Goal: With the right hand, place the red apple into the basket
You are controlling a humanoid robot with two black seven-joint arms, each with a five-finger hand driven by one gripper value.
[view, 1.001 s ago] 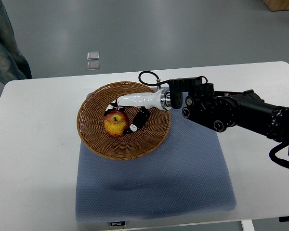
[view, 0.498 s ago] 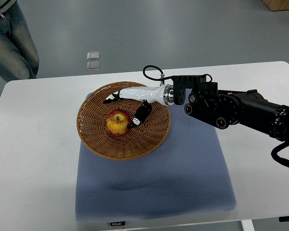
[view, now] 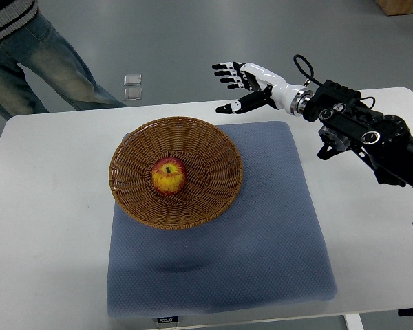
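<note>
Above table's far edge — right hand (view: pixel 244 86) raised, fingers spread.

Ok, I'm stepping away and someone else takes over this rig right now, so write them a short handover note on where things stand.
Right hand: open, fingers spread, holding nothing, raised over the far edge of the white table, clear of the basket.
Left hand: not in view.
Red and yellow apple: sits in the middle of the round woven wicker basket, which rests on the blue-grey mat.
Done: apple is in the basket and released.
Left: nothing on the placing; only bring the right arm to rest.
A person stands past the table's far left corner.
</note>
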